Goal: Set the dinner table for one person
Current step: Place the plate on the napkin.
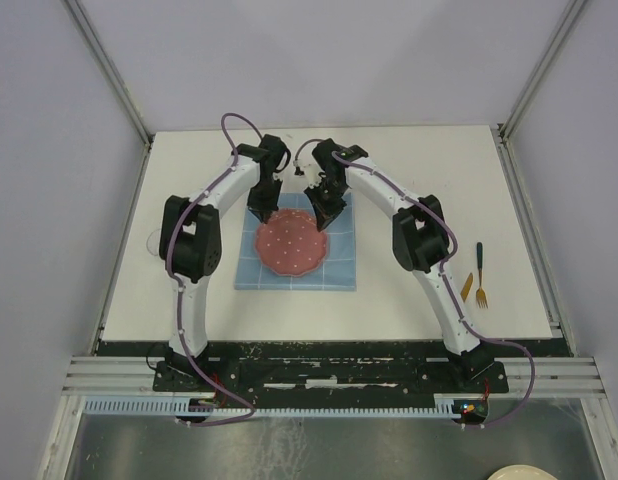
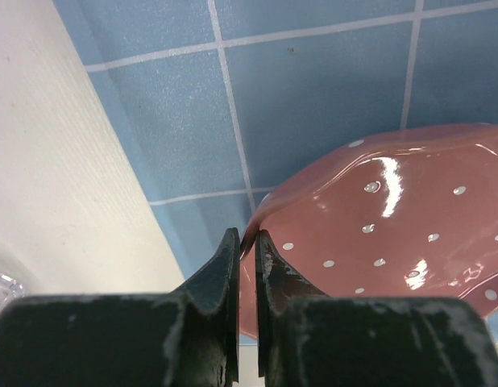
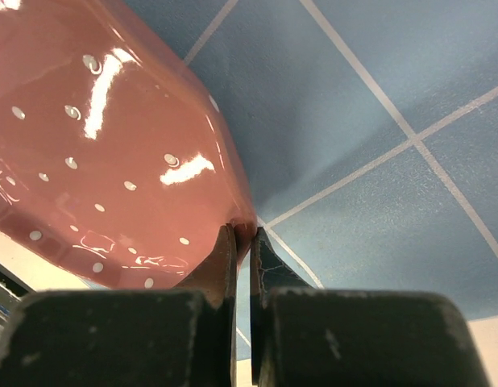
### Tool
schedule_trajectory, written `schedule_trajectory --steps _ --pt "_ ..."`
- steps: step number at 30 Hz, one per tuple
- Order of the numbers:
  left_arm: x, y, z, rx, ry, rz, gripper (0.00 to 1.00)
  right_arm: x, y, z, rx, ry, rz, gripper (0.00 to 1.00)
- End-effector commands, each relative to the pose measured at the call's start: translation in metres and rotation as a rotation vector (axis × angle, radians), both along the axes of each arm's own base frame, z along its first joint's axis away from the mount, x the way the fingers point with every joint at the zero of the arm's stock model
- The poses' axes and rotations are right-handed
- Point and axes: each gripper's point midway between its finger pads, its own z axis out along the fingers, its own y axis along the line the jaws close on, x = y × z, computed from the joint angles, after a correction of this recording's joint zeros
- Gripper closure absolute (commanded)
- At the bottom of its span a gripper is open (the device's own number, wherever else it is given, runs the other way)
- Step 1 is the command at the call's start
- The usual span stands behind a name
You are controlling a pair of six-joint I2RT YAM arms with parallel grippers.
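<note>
A pink plate with white dots (image 1: 292, 245) lies over the blue grid placemat (image 1: 339, 262) in the middle of the dinner table (image 1: 409, 160). My left gripper (image 1: 262, 215) is shut on the plate's far left rim (image 2: 313, 234), the rim pinched between its fingers (image 2: 247, 242). My right gripper (image 1: 321, 218) is shut on the far right rim (image 3: 112, 145), with the edge caught between its tips (image 3: 242, 235). Both wrist views look down on the blue placemat (image 2: 313, 97) (image 3: 378, 121) under the plate.
A fork with a green handle (image 1: 480, 275) and an orange utensil (image 1: 467, 285) lie on the table at the right, beside the right arm. A clear glass (image 1: 152, 241) stands at the left edge. A pale plate (image 1: 524, 472) shows at the bottom right, off the table.
</note>
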Motion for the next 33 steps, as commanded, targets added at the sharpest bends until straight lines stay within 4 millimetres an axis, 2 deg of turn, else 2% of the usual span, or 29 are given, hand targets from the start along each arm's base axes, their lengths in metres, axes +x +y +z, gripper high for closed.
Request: schedule_trajectory --steps 1,7,15,33 --pt "0.069 -0.066 0.041 -0.248 -0.288 -0.043 0.97 -0.036 0.042 0.029 0.134 0.019 0.146 0.98" --pt "0.073 -0.067 0.038 -0.251 -0.297 -0.038 0.97 -0.027 0.037 0.029 0.122 -0.001 0.121 0.98" --pt "0.074 -0.073 0.041 -0.276 -0.3 -0.036 0.97 -0.012 0.024 0.04 0.101 -0.056 0.086 0.98" --pt "0.066 -0.088 0.042 -0.299 -0.29 -0.047 0.97 0.0 0.01 0.049 0.098 -0.083 0.04 0.98"
